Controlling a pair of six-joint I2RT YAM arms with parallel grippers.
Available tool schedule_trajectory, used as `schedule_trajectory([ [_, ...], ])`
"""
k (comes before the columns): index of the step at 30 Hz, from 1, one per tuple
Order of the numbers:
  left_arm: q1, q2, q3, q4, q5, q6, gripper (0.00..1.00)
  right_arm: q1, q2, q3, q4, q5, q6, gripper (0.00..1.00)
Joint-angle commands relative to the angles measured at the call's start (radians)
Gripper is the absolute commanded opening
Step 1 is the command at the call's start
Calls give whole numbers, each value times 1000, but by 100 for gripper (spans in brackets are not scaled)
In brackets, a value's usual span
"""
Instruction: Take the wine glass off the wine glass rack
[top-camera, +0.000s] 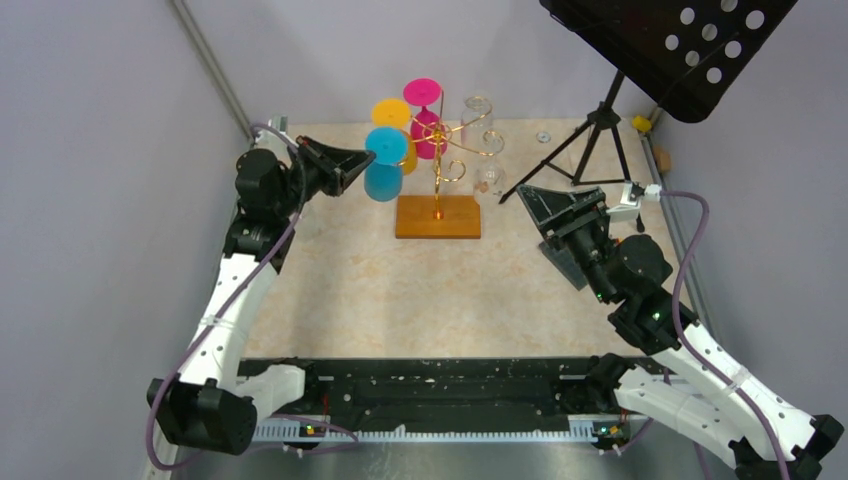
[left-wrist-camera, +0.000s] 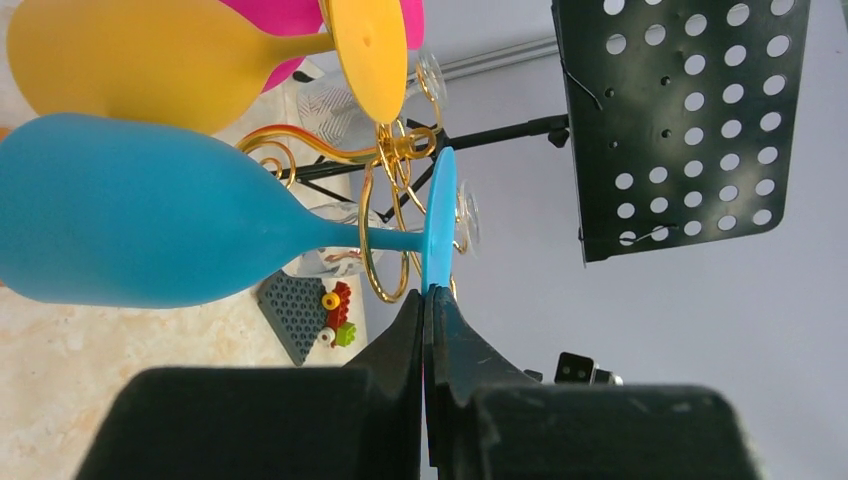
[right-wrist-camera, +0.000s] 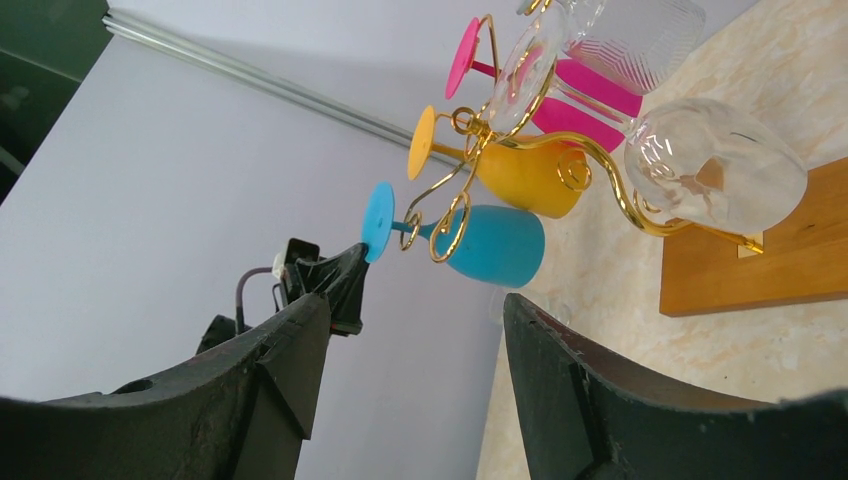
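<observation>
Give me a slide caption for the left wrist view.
Left tool pinches the foot edge of the blue wine glass hanging on the gold wine glass rack.

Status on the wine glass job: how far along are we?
Done: left fingers shut on the foot rim of the blue wine glass. In hand: nothing lifted yet; its stem hangs in a gold scroll of the wine glass rack. Left: slide it out of the scroll and clear of the rack. Right fingers open, off to the side, holding nothing.
</observation>
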Motion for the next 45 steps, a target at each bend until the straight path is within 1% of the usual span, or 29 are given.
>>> schedule_trajectory([
  [1,5,38,70,63,-8,31,0,-7,-3,1,23,8,6,66],
  [6,5,103,113,116,63,10,0,-7,-4,2,21,9,2,66],
  [12,-1,133,133,135,128,8,0,-8,-4,5,18,15,-6,66],
  [22,-24,123,136,115,222,36,0,-8,2,2,23,5,1,66],
  [26,-26,111,122,107,234,44,0,-8,5,1,26,-5,6,66],
  [37,-28,60,107,69,280,82,0,-8,24,5,45,-37,7,71],
  [45,-28,61,90,95,326,79,0,-8,76,22,71,-92,5,72],
])
